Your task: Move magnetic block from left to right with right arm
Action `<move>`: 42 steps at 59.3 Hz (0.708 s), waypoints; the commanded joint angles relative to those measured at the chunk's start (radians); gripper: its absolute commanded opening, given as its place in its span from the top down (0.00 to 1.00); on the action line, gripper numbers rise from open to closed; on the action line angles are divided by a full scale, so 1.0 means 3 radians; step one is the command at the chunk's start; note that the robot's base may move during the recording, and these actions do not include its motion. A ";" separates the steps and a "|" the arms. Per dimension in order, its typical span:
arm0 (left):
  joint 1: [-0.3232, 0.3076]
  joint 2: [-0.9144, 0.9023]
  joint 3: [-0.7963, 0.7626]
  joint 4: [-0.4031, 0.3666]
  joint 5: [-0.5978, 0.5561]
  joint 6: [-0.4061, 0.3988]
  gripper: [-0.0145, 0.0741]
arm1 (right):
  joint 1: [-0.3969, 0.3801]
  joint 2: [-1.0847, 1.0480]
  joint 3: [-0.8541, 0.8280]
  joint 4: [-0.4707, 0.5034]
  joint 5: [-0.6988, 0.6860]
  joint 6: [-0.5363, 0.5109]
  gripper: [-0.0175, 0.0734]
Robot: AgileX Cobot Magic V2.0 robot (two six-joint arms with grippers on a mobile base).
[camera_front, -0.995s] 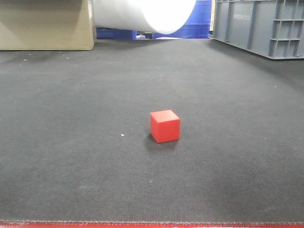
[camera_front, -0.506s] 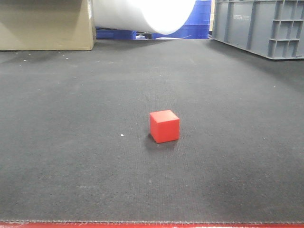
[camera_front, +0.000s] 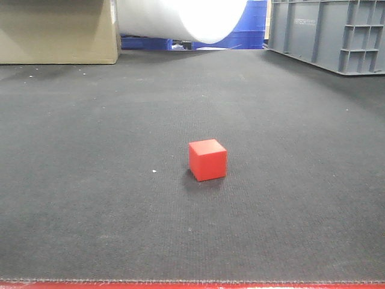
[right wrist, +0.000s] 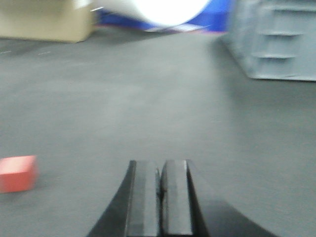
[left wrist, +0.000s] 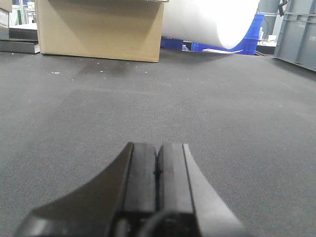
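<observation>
The magnetic block [camera_front: 208,159], a small plain red cube, rests on the dark mat [camera_front: 90,180] near the middle of the front view. In the right wrist view the same block [right wrist: 18,173] lies at the far left edge, well left of my right gripper [right wrist: 160,170], which is shut with its pads pressed together and nothing between them. My left gripper [left wrist: 157,153] is also shut and empty, well above bare mat; the block does not show in the left wrist view. Neither gripper appears in the front view.
A cardboard box [camera_front: 57,30] stands at the back left, a big white roll [camera_front: 180,18] with blue crates behind it at the back centre, and a grey plastic crate [camera_front: 328,33] at the back right. A red strip [camera_front: 192,285] marks the mat's near edge.
The block sits a few pixels further left in the front view than a second ago, as does the rest of that view; my right gripper has moved and turned.
</observation>
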 commanded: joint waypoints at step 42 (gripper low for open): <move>-0.0015 -0.0039 0.0034 0.0000 -0.0300 -0.0015 0.97 | -0.0383 -0.0371 0.0675 0.0059 -0.0963 0.0001 0.77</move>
